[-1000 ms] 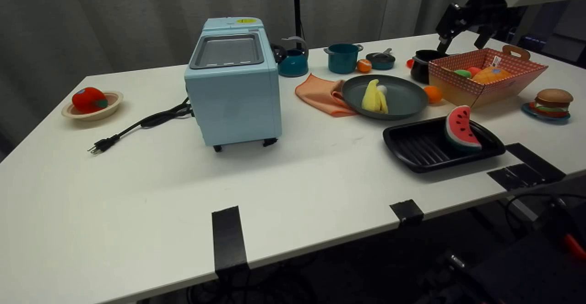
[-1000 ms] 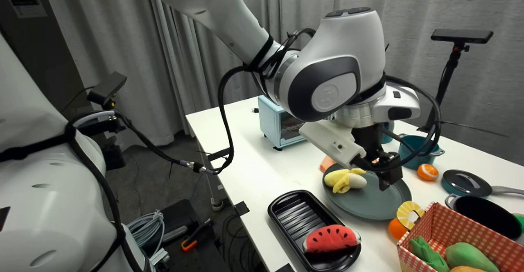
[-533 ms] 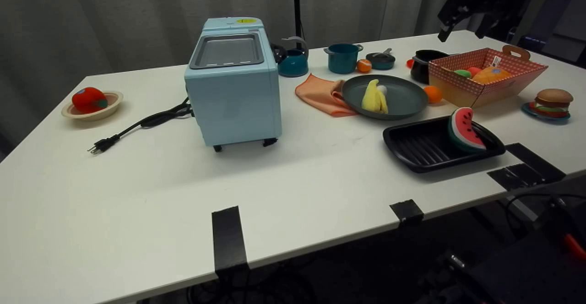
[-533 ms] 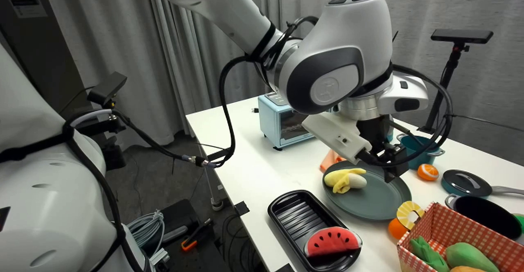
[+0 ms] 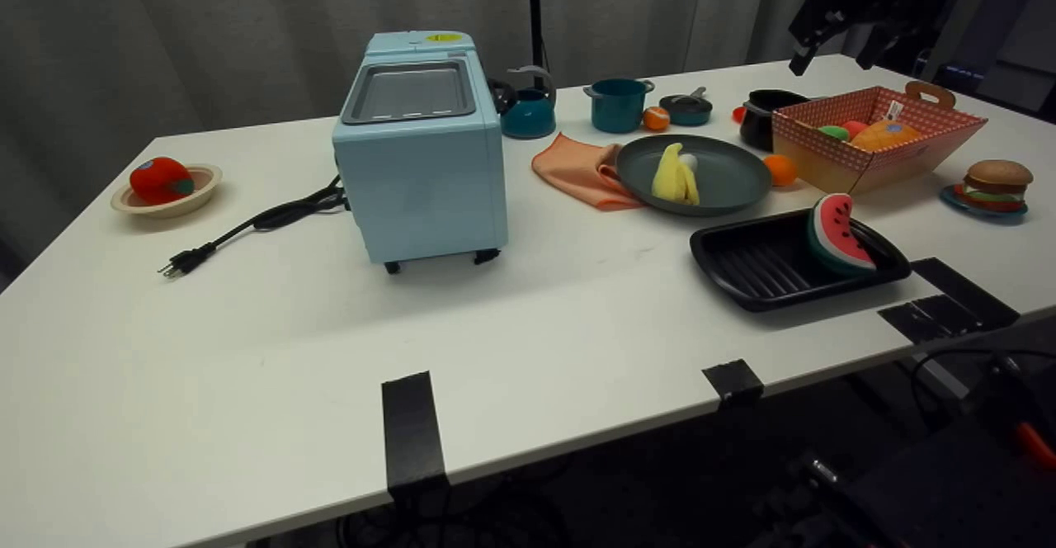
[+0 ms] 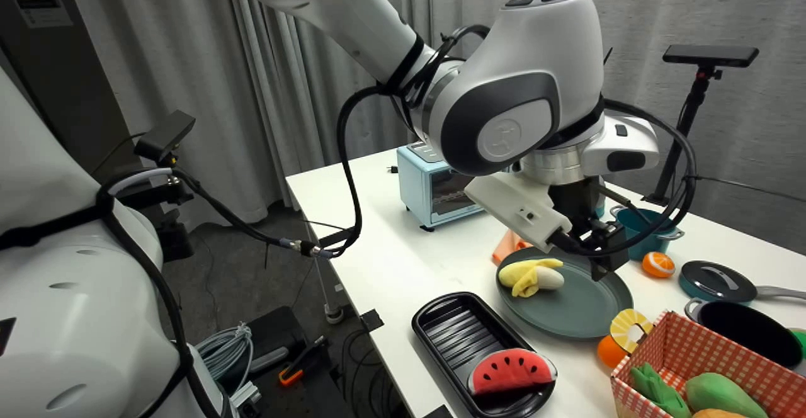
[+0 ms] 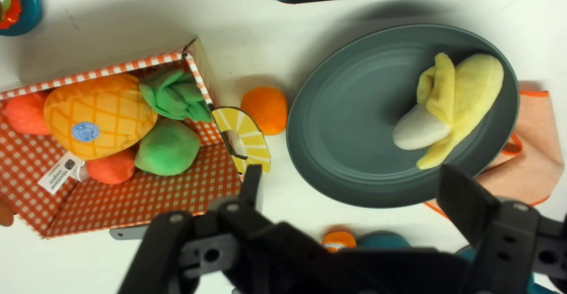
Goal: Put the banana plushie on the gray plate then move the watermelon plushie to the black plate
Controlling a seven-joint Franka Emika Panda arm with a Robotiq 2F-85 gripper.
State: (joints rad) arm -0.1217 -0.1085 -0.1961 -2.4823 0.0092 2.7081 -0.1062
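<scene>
Soft pile among smooth surfaces

In the wrist view, the banana plushie (image 7: 476,92) at right looks like short-pile fabric, the gray plate (image 7: 350,112) under it smooth and matt, the cloth (image 7: 533,152) at far right soft textile, the basket (image 7: 137,203) at left like printed card, the fingers (image 7: 467,205) at bottom matt. In an exterior view, the black plate (image 6: 461,331) at lower centre looks glossy, the bench (image 6: 381,248) smooth.

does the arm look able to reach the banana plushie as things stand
Probably yes: the pincer hangs open, holding nothing, and in the wrist view nothing covers the banana plushie on the gray plate.
</scene>
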